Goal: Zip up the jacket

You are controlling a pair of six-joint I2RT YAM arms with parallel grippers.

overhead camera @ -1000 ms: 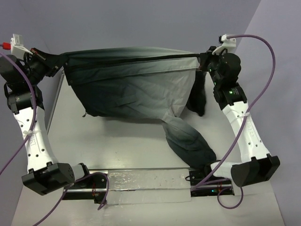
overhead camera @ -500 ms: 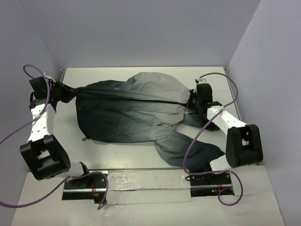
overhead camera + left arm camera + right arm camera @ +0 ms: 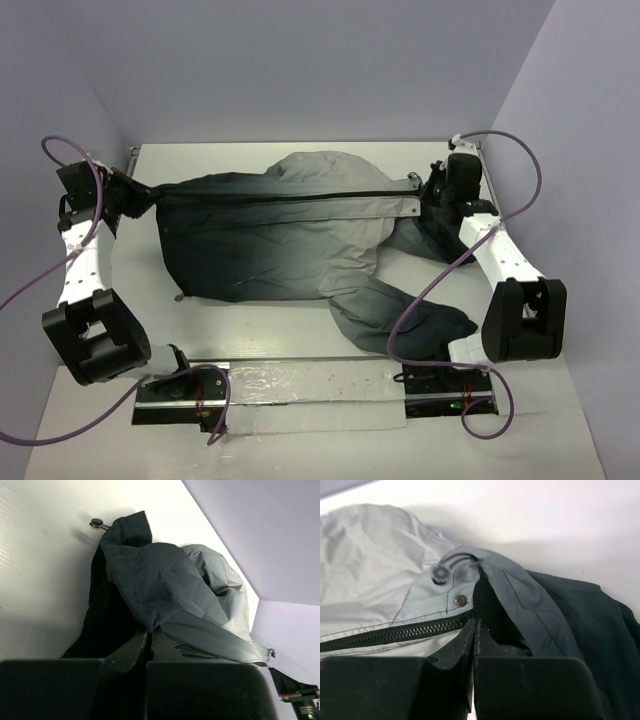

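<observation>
Top view: a white rectangular table carries the large soft jacket, light grey fading to dark charcoal, spread flat on the far half with its long axis running left to right, dark end at the left and pale end at the right. One dark sleeve trails toward the near right edge, and its cuff is lost behind the right arm's base. The other sleeve cannot be made out. The white-and-black left arm folds back from its base and reaches inward at the far left. The matching right arm mirrors it at the far right. The left gripper is closed on the charcoal end, and the wrist view shows its fingers pressed together with a fold of fabric pinched between them. The right gripper is likewise clamped on the pale end, at the cloth edge just beside the zipper's end. The long dark front zipper lies nearly straight between the two grippers (whether its teeth are meshed along the whole length cannot be told). A small metal snap sits just above the zipper teeth. Which end is the collar is unclear.
</observation>
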